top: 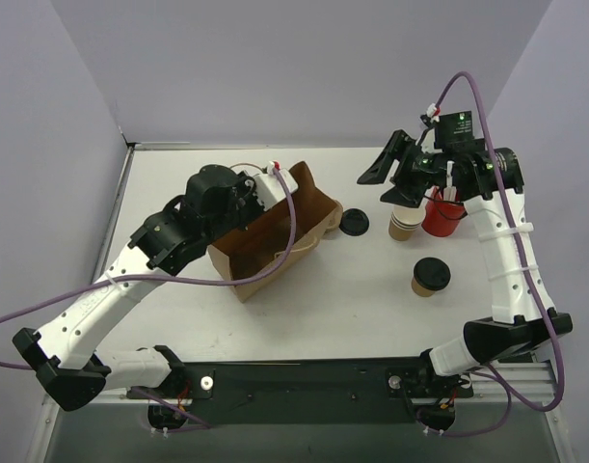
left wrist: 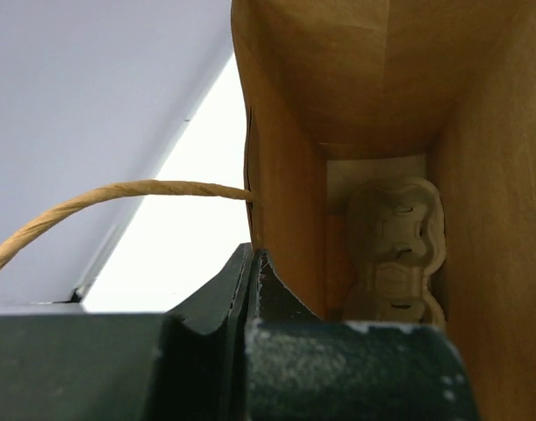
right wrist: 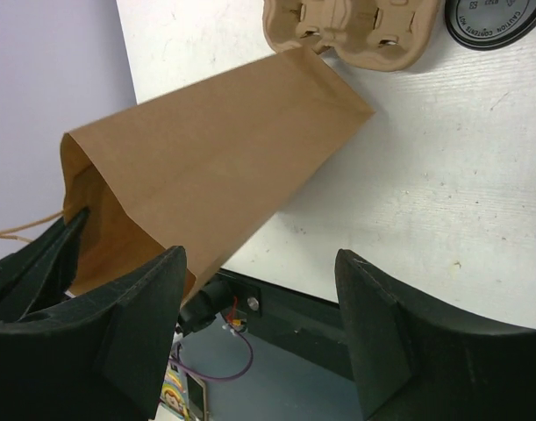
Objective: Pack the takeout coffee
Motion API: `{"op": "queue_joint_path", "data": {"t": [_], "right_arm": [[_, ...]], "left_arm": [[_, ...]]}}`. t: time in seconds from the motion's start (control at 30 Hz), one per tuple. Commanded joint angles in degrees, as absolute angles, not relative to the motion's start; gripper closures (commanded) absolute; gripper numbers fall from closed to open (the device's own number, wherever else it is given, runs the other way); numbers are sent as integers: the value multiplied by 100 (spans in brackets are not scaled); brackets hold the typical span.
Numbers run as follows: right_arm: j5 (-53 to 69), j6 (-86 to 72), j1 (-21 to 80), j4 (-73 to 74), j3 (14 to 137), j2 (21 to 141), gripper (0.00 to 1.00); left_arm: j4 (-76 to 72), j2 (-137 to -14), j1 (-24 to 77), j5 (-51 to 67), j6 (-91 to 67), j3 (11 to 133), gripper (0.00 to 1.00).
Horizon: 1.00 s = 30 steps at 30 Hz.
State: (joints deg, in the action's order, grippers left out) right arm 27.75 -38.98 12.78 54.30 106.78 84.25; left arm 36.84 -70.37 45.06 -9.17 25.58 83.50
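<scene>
Paper bag (top: 267, 246), lidded coffee cup (top: 430, 277) apart

Red cup (top: 441, 218) just beside tan cup stack (top: 403, 226); loose black lid (top: 354, 223) nearby.

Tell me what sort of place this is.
Probably a robot lab bench staged as a takeout counter: a white table between plain walls, with a paper bag, a lidded coffee and a cup carrier.

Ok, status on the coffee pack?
Left pincer shut on bag rim. Right pincer open, empty, over cup stack and red cup. Coffee lidded, upright on table, untouched.
</scene>
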Motion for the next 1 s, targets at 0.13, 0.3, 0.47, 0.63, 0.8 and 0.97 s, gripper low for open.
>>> {"op": "queue_joint_path", "data": {"t": [0.13,0.3,0.47,0.63,0.8,0.97], "right_arm": [[3172,-3691,1433,5502,11030,8631,36],[3252,-3604,1512,5458,11039,8762,36],[3401,-3516,1635,5397,11030,8850,36],[3620,-3507,1705,5318,11083,8947,35],[3700,-3524,1985,5238,11372,9219,34],[3648,-3551,2276,5151,11540,9430,34]], "left_arm": [[3120,-6935,4290,-1512,3849,8543,100],[2998,-6786,4069,-1433,4324,8280,100],[2813,-6662,4183,-1441,4386,7665,100],[2470,-6574,4403,-1810,4473,7365,100],[2514,-6644,4403,-1775,4465,7601,100],[2663,-6548,4299,-1934,4711,7682,100]]}}
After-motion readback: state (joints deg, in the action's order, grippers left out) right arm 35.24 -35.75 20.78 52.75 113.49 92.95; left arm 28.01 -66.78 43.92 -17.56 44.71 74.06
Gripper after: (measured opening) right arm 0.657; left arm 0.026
